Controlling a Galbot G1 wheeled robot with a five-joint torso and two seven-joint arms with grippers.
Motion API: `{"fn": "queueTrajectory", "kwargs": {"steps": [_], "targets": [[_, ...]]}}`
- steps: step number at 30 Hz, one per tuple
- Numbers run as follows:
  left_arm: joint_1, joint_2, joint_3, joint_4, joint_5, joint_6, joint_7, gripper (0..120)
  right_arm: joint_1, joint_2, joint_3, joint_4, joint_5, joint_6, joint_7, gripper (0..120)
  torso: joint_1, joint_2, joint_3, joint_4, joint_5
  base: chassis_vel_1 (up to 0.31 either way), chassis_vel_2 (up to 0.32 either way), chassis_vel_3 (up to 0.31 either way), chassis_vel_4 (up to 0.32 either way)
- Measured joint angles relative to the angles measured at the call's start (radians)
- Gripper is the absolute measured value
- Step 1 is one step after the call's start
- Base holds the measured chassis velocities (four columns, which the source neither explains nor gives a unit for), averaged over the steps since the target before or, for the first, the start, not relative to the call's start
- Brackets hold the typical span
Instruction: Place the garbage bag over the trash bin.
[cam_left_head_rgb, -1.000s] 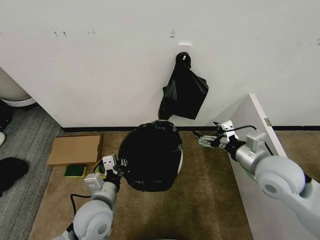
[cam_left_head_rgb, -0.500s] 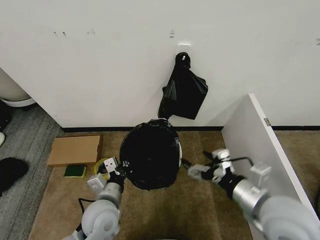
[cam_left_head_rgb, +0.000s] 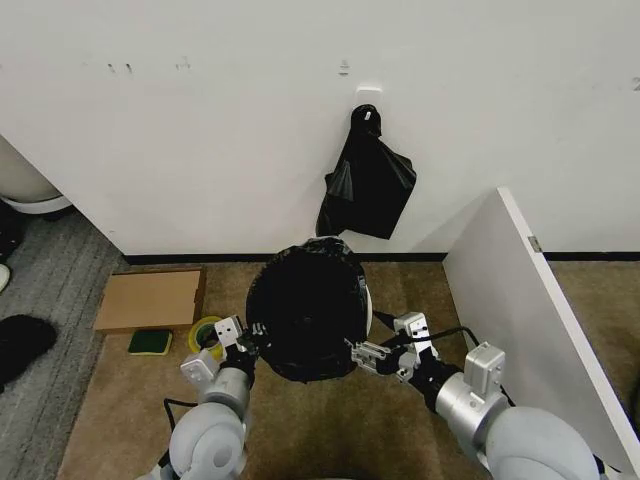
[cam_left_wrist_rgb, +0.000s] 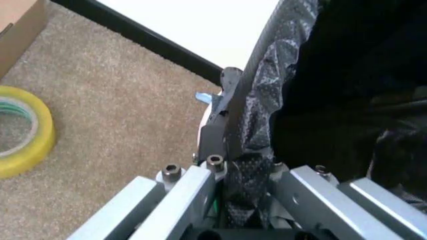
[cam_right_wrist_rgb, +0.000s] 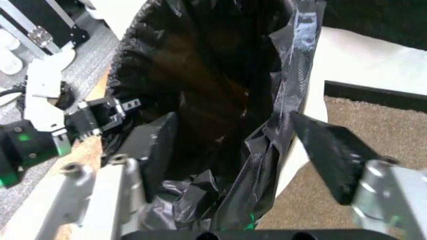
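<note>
The garbage bag (cam_left_head_rgb: 305, 318), glossy crinkled black, lines and drapes over the trash bin (cam_left_head_rgb: 366, 303), whose cream-white side shows as a sliver on the right. My left gripper (cam_left_head_rgb: 246, 338) is at the bag's near-left rim, shut on a fold of the garbage bag (cam_left_wrist_rgb: 248, 150). My right gripper (cam_left_head_rgb: 371, 355) is at the near-right rim, open. In the right wrist view its fingers (cam_right_wrist_rgb: 152, 145) straddle the bag's edge (cam_right_wrist_rgb: 267, 145), closing. A strip of the bin's wall (cam_right_wrist_rgb: 297, 165) shows beside that edge.
A smaller black bag (cam_left_head_rgb: 368, 185) hangs from a wall hook behind the bin. A yellow tape roll (cam_left_head_rgb: 204, 333), a green sponge (cam_left_head_rgb: 150, 342) and a flat cardboard box (cam_left_head_rgb: 150, 298) lie on the carpet at the left. A white panel (cam_left_head_rgb: 525, 320) stands at the right.
My right gripper has swung down and left, from beside the white panel to the bag's near-right rim. The left gripper has crept slightly right, still holding the bag.
</note>
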Motion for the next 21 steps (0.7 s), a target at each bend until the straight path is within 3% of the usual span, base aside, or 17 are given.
{"fn": "queueTrajectory", "kwargs": {"steps": [5,11,15,18,20,21], "targets": [[-0.002,0.002,0.001,-0.003,0.000,0.001,0.001,0,0.013,-0.001,-0.016,-0.009,-0.009,-0.002,0.005,59,0.000,0.000,0.000,0.0000,0.0000,0.000,0.000,0.000,0.000],[-0.005,0.004,0.001,-0.004,0.000,0.002,0.001,0,0.033,-0.004,-0.021,-0.024,-0.009,-0.004,0.023,33,0.000,0.000,0.000,0.0000,0.0000,0.000,0.000,0.000,0.000],[-0.005,0.003,0.001,-0.005,-0.001,0.002,0.001,0,0.038,-0.007,-0.021,-0.031,-0.009,-0.004,0.026,23,0.000,0.000,0.000,0.0000,0.0000,0.000,0.000,0.000,0.000],[-0.007,0.004,0.000,-0.008,-0.002,0.001,0.000,0,0.038,-0.009,-0.021,-0.033,-0.010,-0.005,0.026,8,0.000,0.000,0.000,0.0000,0.0000,0.000,0.000,0.000,0.000],[-0.007,0.004,0.000,-0.008,-0.002,0.001,0.000,0,0.038,-0.009,-0.021,-0.033,-0.010,-0.005,0.026,8,0.000,0.000,0.000,0.0000,0.0000,0.000,0.000,0.000,0.000],[-0.008,0.004,0.000,-0.008,-0.003,0.001,0.000,0,0.038,-0.010,-0.021,-0.033,-0.010,-0.005,0.026,1,0.000,0.000,0.000,0.0000,0.0001,0.000,0.000,0.000,0.000]]}}
